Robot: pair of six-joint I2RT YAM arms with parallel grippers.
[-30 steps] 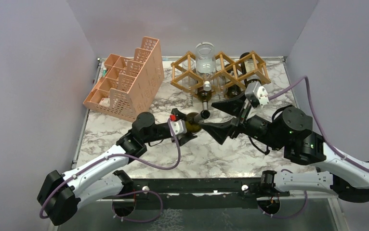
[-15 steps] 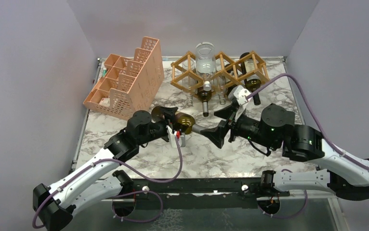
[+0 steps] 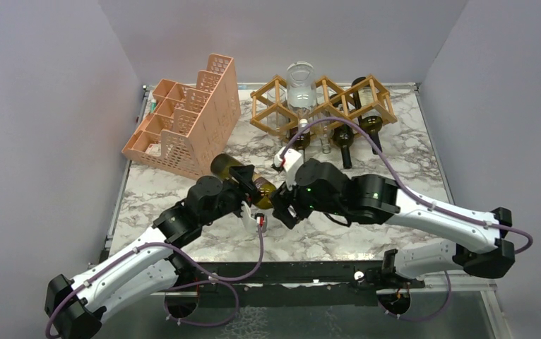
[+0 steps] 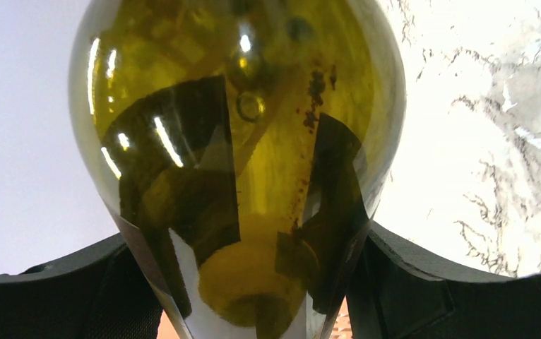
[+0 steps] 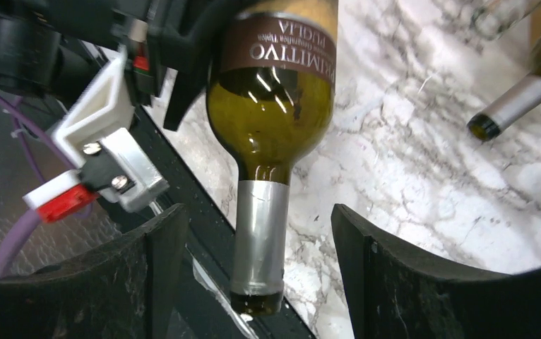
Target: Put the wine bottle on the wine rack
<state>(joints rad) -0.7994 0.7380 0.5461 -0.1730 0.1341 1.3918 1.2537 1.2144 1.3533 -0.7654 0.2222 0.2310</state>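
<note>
The wine bottle [image 3: 243, 176] is held clear of the marble table [image 3: 310, 236], clamped round its body by the left gripper [image 4: 243, 275]. It is tipped more steeply than a second ago, with the neck slanted toward the near edge. The right gripper [image 5: 257, 240] has been swung across to it, jaws set wide either side of the neck. Gaps are apparently left on both sides, so a handover is probably being prepared, well short of the wine rack [image 3: 331, 99].

I have the rack [image 3: 324, 104] at the table's [image 3: 409, 159] far edge, right of centre, with other bottles [image 3: 343, 141] in it, necks pointing near. The organizer [image 3: 183, 127] stands far left. Mid-table, the bottle [image 5: 275, 106] sits in the left gripper [image 4: 243, 282], its neck between the right gripper's [image 5: 257, 275] fingers.
</note>
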